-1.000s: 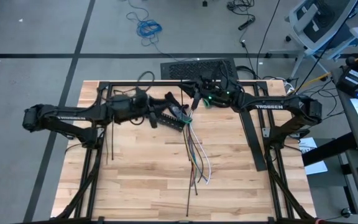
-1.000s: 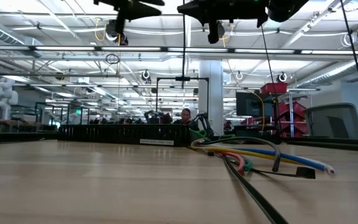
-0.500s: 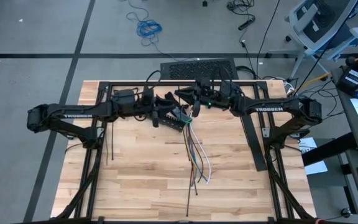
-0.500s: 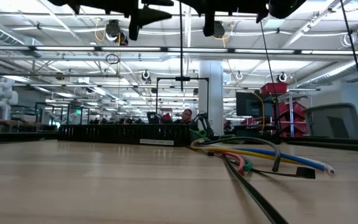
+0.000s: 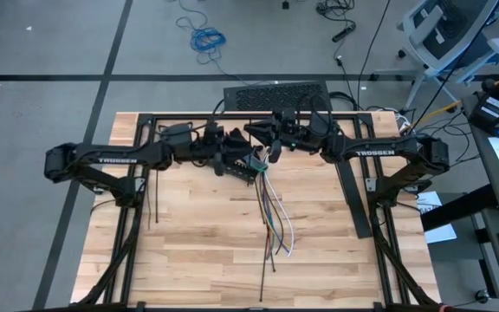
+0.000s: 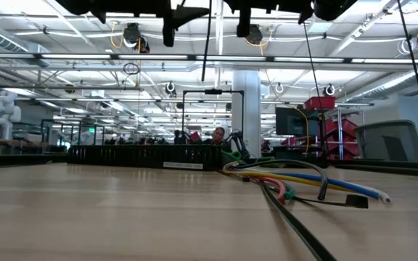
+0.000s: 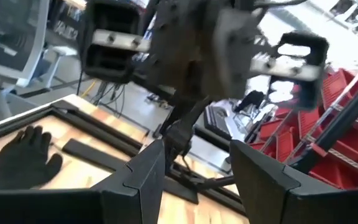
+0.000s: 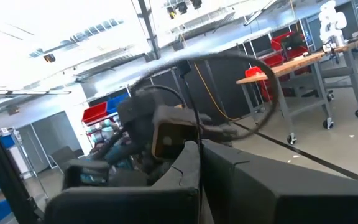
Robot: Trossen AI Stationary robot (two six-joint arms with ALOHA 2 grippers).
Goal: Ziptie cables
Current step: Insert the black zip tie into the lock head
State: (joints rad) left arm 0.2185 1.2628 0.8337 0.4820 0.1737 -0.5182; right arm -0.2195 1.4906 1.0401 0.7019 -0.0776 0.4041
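The jaws of the left gripper (image 7: 194, 155) stand apart with nothing between them, and those of the right gripper (image 8: 201, 149) are clenched, apparently on one thin ziptie (image 6: 206, 43) that hangs down from it high above the counter (image 5: 197, 251). At the front of the counter, the cables (image 5: 271, 212) lie flat with their near ends fanned out loose. No strap can be seen around them, so I judge the tying itself not yet begun. Spare zipties (image 5: 154, 204) lie off to the left side, well apart from the cables. Farther back, over the cables' far end, the two grippers meet nose to nose in the air. This looks like handing over or lining up the one ziptie. Looping it around the bundle, threading its tail and pulling it tight all remain to be done.
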